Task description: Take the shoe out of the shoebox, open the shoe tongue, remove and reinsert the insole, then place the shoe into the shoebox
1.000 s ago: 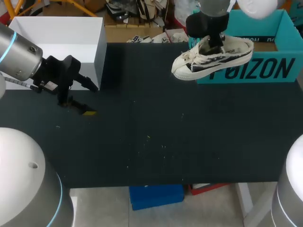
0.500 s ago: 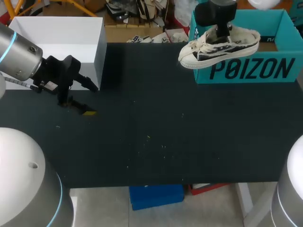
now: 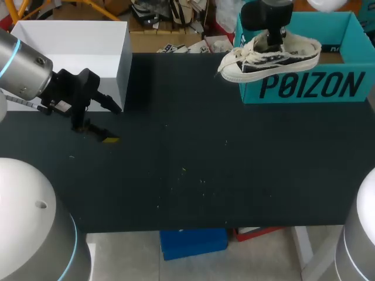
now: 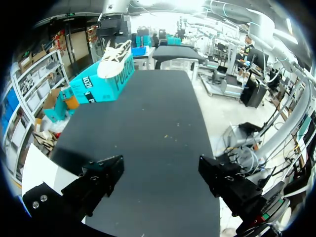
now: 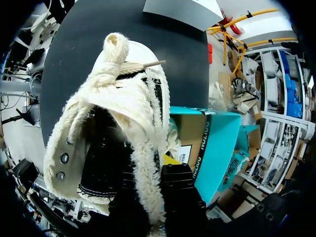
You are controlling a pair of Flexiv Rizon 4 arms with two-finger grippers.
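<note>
The right fingers [image 3: 272, 40] are pinched on the shoe [image 3: 275, 58] and hold it up in the air. One finger is inside the shoe and one is outside, squeezing its fuzzy edge between them.

The shoe is white and black. It hangs at the front corner of the blue shoebox [image 3: 310, 88]. Its heel is over the shoebox's front wall, and its toe sticks out past the shoebox, over the dark worktop [image 3: 193, 164]. The toe dips a little lower than the heel. The laces [image 3: 237, 57] hang loose near the toe. I cannot tell if the shoe touches the shoebox.

The left fingers [image 3: 107, 102] are far from the shoebox, on the other side of the worktop. They are spread wide apart and hold nothing. They sit just in front of a white box [image 3: 70, 41], well above the worktop.
</note>
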